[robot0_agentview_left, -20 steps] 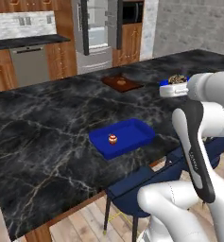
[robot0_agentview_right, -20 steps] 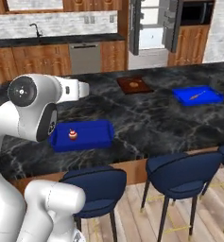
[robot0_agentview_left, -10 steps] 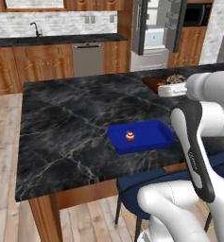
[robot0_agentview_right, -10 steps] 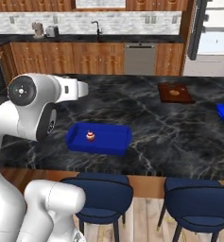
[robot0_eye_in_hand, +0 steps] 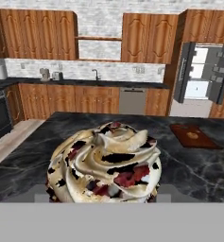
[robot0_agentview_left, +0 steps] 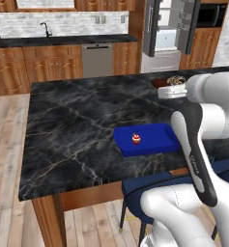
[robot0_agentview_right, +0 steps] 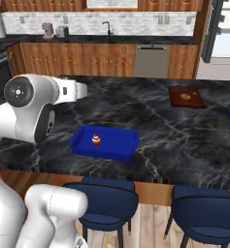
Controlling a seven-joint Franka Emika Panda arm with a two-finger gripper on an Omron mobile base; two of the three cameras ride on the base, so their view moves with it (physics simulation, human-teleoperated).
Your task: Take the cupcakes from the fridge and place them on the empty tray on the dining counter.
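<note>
The gripper (robot0_eye_in_hand: 104, 196) pinches 1 cupcake (robot0_eye_in_hand: 104, 163) at its base; light, soft frosting smears easily, so the wrapper sides suit gripping.

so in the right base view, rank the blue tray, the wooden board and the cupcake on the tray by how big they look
1. blue tray, clearly largest.
2. wooden board, smaller in the picture, but it lies farther from the camera, so its true size against the tray is unsure.
3. cupcake, by far smallest, sitting inside the tray.
</note>
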